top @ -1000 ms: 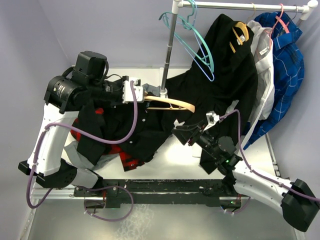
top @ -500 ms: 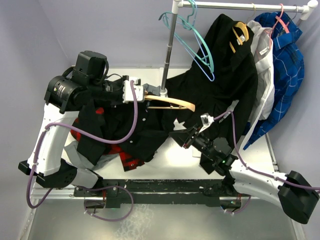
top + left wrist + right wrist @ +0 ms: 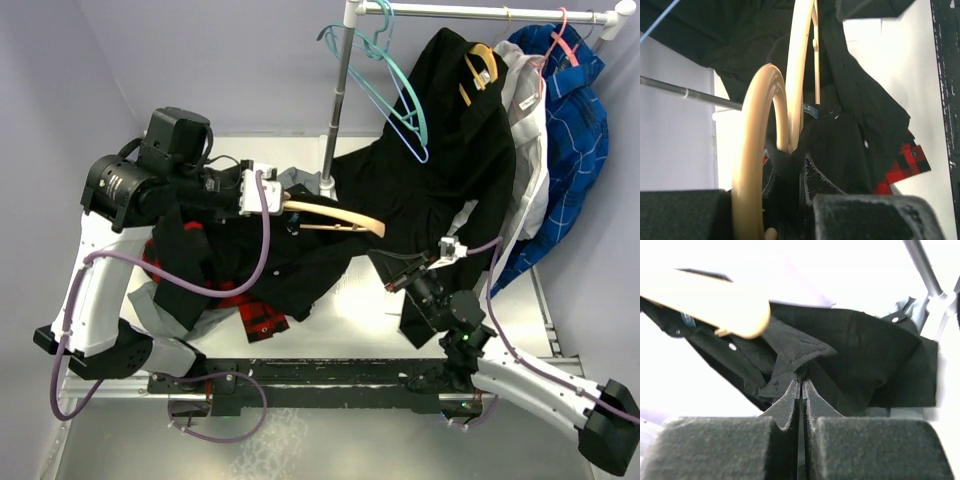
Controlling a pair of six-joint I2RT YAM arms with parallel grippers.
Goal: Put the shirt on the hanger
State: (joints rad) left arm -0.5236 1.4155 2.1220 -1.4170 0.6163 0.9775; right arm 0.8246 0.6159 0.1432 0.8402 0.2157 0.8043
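Observation:
The tan wooden hanger is held level above the table, with my left gripper shut on its neck just below the hook. The black buttoned shirt hangs from it, bunched under the left shoulder and spilling onto the table. In the left wrist view, the hanger's body runs up from my fingers with black shirt cloth beside it. My right gripper sits below the hanger's right tip, its jaws shut on a fold of the shirt.
A rail stand's pole rises behind the hanger. On the rail hang teal hangers, a longer black garment and a blue shirt. A red plaid shirt and grey cloth lie at the front left.
My right gripper has closed on the shirt's fold and drawn back to the right. The left arm shifted slightly left, and the hanger's right tip has dipped a little.

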